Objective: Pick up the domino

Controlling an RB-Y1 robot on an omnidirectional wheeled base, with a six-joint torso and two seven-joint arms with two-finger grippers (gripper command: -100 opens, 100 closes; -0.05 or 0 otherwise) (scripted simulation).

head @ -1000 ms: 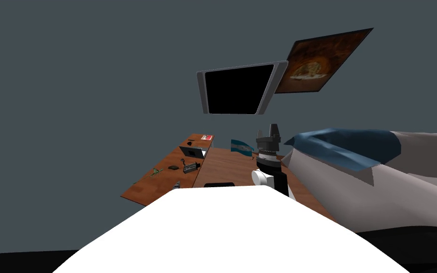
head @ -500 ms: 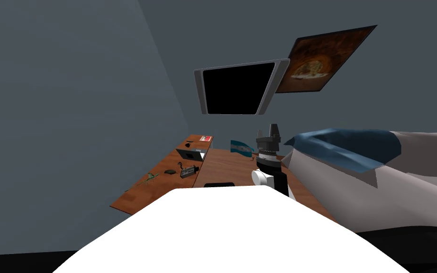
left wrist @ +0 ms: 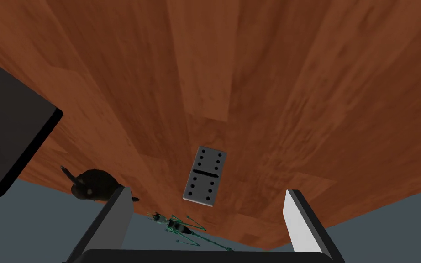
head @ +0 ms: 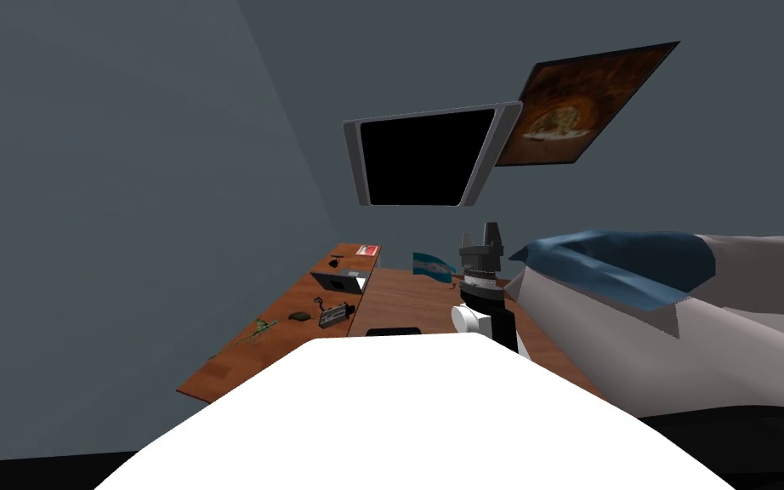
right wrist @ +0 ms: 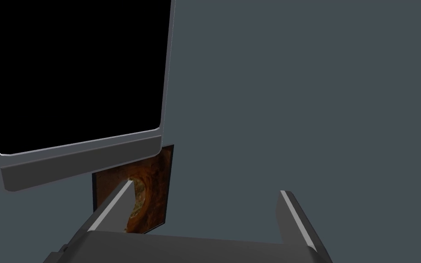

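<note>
Table (left wrist: 296,82): wood. A dark box (left wrist: 8,137) is noted at one side. The domino (left wrist: 205,176) is laid flat near the table's edge, ahead of the left gripper (left wrist: 207,219), untouched. Flanked by a black figure (left wrist: 93,183). A green insect (left wrist: 182,227) is interposed. Fingers are spread wide, nothing held. The right gripper (head: 491,230) is raised upright, likewise spread and empty.

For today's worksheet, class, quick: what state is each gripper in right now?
Left gripper: open, holding nothing; the domino lies ahead of it.
Right gripper: open, holding nothing.
</note>
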